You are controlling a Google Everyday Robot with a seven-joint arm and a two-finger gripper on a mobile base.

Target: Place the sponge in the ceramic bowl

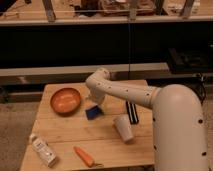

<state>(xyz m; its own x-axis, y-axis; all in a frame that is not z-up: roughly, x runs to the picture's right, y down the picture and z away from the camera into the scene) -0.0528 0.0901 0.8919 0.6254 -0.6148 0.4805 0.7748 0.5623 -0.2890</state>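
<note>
The orange ceramic bowl (65, 100) sits on the left part of the wooden table (75, 132). To the right of the bowl is the blue sponge (93, 113). My gripper (95, 103) is directly above the sponge and hovers a little way over its top. The white arm reaches in from the right and bends down over the table's middle.
A white cup (123, 128) lies tipped on its side right of the sponge, with a black object (131, 112) just behind it. A carrot (84, 156) lies near the front edge. At the front left corner lies a white bottle (43, 150).
</note>
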